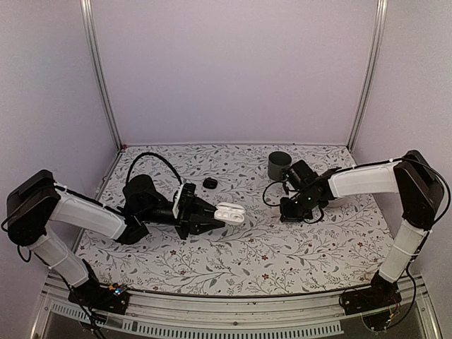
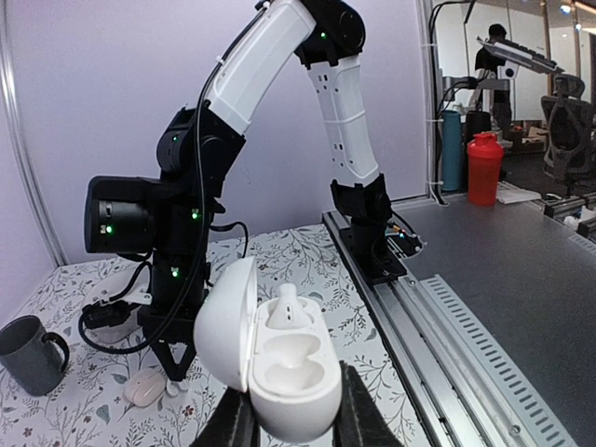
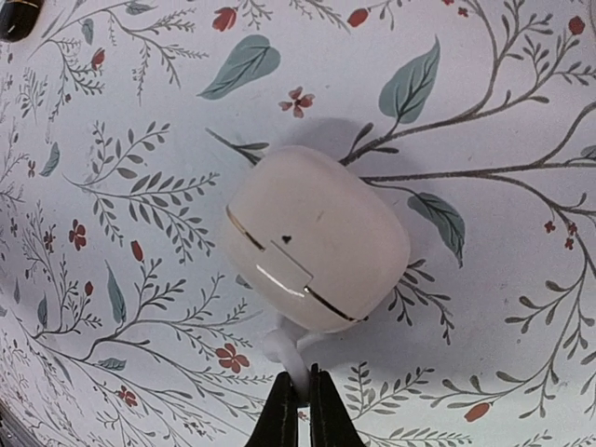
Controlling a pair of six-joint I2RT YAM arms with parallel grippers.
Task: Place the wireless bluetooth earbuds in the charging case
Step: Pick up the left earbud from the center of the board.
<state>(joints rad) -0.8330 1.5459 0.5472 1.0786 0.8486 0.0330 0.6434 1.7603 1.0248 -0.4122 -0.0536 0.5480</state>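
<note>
From above, the left gripper (image 1: pixel 220 214) is grasping the open charging case (image 1: pixel 232 212); its wrist view is showing the first earbud (image 2: pixel 284 307) seated beside an empty slot (image 2: pixel 296 358); the right wrist view is showing the right gripper (image 3: pixel 300 410) pinching the second earbud (image 3: pixel 282 349) on the table (image 3: pixel 484 112), so half is probably remaining.

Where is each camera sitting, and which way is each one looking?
Top camera: above and behind the arms, looking down at the table; left arm and right arm show whole.
Left wrist camera: on the left arm, looking across at the right arm; the left fingers hold the open case.
Right wrist camera: on the right arm, looking straight down at a closed case; the right fingers pinch a loose earbud.
Shared: top and left wrist both show the open case and mug.
</note>
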